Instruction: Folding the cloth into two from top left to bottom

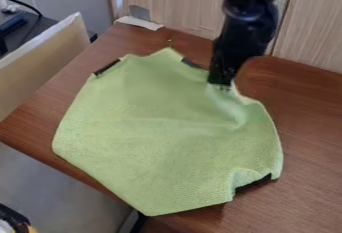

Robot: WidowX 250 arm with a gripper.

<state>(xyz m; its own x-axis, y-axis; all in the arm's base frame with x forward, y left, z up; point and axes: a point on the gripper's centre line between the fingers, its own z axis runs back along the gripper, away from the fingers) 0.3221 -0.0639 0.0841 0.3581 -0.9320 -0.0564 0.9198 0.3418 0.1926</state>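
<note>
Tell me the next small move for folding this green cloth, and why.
Probably a slight lift to test for a hold: the gripper is at the far edge of the cloth, creases show beside it, and the cloth lies mostly spread out.

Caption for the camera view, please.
Black pincer at the upper right edge of a green cloth, lying mostly flat on a brown table.
</note>
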